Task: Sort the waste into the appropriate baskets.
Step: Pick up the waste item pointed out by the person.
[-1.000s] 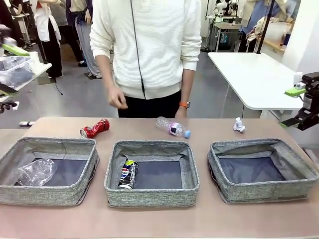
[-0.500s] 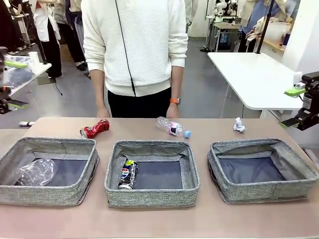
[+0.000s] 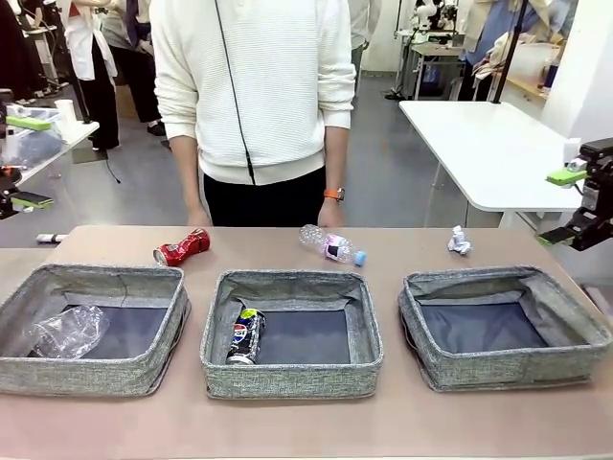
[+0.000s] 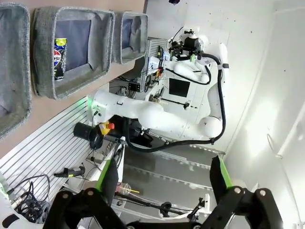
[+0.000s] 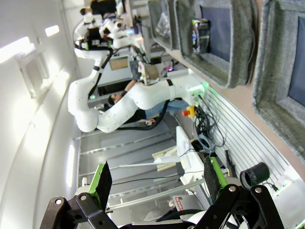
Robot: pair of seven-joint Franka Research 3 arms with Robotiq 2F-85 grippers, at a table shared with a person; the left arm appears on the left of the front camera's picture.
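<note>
Three grey baskets stand in a row. The left basket (image 3: pixel 96 376) holds a clear plastic bag (image 3: pixel 67 332). A dark logo can (image 3: pixel 246 335) lies in the middle basket (image 3: pixel 287 379), and the right basket (image 3: pixel 517 369) has a bare bottom. On the table behind them lie a crushed red can (image 3: pixel 182 247), a clear bottle with a blue cap (image 3: pixel 331 245) and a white paper wad (image 3: pixel 460 240). My left gripper (image 3: pixel 29 161) (image 4: pixel 163 176) hangs open off the table's left side. Off the right side, my right gripper (image 3: pixel 560 206) (image 5: pixel 157 183) is open too, with nothing between its fingers.
A person in a white sweater (image 3: pixel 254 86) stands at the far edge, hands low by the table near the bottle. A black marker (image 3: pixel 50 238) lies at the far left corner. A white table (image 3: pixel 488 144) stands behind on the right.
The person has stepped a little to the left and lowered both hands to the far edge. My left gripper has sunk slightly at the picture's left edge. The waste has not moved.
</note>
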